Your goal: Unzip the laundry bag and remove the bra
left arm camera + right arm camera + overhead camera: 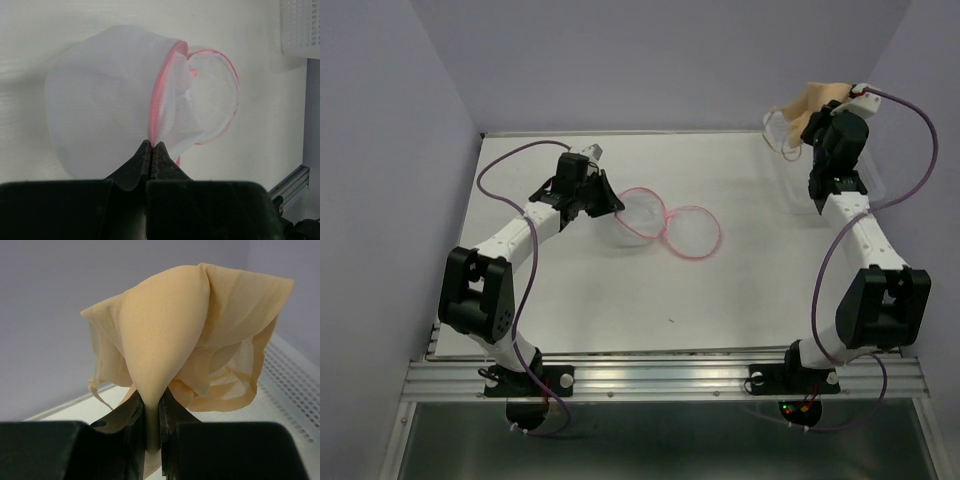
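I see a white table enclosed by lavender walls. The left gripper pinches the pink rim of the opened laundry bag; the right gripper clamps the bra aloft.

We see the bag lying unzipped at the centre of the top view, its two round white mesh halves spread side by side, each ringed in pink zipper. In the left wrist view its pink rim stands on edge, with the mesh dome bulging to the left. The bra, tan and cupped, is out of the bag, raised at the upper right, its thin fabric drooping in folds.
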Tool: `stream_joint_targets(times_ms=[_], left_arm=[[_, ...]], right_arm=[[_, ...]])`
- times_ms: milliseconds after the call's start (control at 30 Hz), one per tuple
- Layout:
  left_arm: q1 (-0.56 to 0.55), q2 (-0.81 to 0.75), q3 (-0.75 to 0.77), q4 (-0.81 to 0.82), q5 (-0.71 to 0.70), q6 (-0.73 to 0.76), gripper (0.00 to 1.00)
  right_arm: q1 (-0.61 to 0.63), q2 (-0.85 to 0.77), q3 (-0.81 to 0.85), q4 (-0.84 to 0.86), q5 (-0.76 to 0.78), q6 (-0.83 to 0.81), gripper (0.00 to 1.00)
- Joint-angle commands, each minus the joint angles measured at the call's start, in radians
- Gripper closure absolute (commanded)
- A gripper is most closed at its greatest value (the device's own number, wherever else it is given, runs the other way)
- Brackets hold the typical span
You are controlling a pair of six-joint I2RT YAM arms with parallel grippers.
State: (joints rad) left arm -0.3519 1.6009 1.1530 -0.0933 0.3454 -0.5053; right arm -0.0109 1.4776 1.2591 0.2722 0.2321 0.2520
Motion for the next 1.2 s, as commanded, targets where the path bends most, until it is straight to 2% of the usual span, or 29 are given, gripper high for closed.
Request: stream_joint_targets(times_ms=[0, 67, 167, 200, 267, 300, 367, 467, 533, 667, 767, 800, 867, 900, 967, 1000, 1167], left_arm=[[0.001, -0.025, 0.027, 0.01, -0.012, 0.027, 1.0], [0.001, -0.019, 0.034, 0.004, -0.016, 0.027, 1.0], [0.001, -0.018, 0.04, -0.002, -0.016, 0.03, 1.0], [0.002, -0.018, 0.043, -0.003, -0.017, 0.031, 1.0], [0.004, -0.013, 0.048, -0.006, -0.02, 0.033, 1.0], [0.004, -0.012, 0.048, -0.008, -0.019, 0.033, 1.0], [0.004, -0.002, 0.051, -0.008, -0.011, 0.033, 1.0], [0.004, 0.002, 0.048, -0.01, -0.009, 0.028, 1.0], [0.002, 0.004, 0.042, -0.01, -0.014, 0.025, 1.0], [0.005, 0.007, 0.033, -0.005, -0.02, 0.016, 1.0], [0.007, 0.007, 0.027, 0.001, -0.019, 0.013, 1.0], [0.008, 0.008, 0.027, -0.002, -0.017, 0.013, 1.0], [0.011, 0.01, 0.024, -0.002, -0.014, 0.011, 1.0], [0.011, 0.008, 0.021, 0.001, -0.014, 0.011, 1.0], [0.013, 0.007, 0.016, 0.004, -0.014, 0.013, 1.0], [0.011, 0.007, 0.014, 0.01, -0.013, 0.013, 1.0], [0.011, 0.002, -0.006, 0.032, -0.009, 0.002, 1.0]], right_arm=[[-0.122, 0.106, 0.097, -0.094, 0.001, 0.035, 0.94], [-0.145, 0.156, 0.126, -0.1, -0.013, 0.032, 0.88], [-0.164, 0.262, 0.215, -0.166, 0.073, 0.044, 0.8], [-0.164, 0.285, 0.238, -0.189, 0.094, 0.043, 0.61], [-0.164, 0.338, 0.293, -0.249, 0.147, 0.065, 0.12], [-0.164, 0.349, 0.309, -0.269, 0.15, 0.078, 0.0], [-0.164, 0.348, 0.318, -0.321, 0.115, 0.088, 0.0], [-0.143, 0.275, 0.261, -0.321, -0.041, 0.07, 0.0], [-0.107, 0.221, 0.221, -0.326, -0.054, 0.052, 0.0], [-0.005, 0.077, 0.077, -0.381, -0.014, 0.091, 0.0], [0.072, -0.013, -0.076, -0.381, -0.077, 0.141, 0.0], [0.087, -0.026, -0.108, -0.381, -0.146, 0.173, 0.0], [0.112, -0.014, -0.187, -0.381, -0.204, 0.22, 0.0], [0.112, 0.001, -0.2, -0.38, -0.324, 0.21, 0.0], [0.123, 0.044, -0.225, -0.39, -0.362, 0.211, 0.0], [0.123, 0.053, -0.236, -0.378, -0.451, 0.208, 0.0], [0.134, 0.136, -0.297, -0.284, -0.603, 0.242, 0.0]])
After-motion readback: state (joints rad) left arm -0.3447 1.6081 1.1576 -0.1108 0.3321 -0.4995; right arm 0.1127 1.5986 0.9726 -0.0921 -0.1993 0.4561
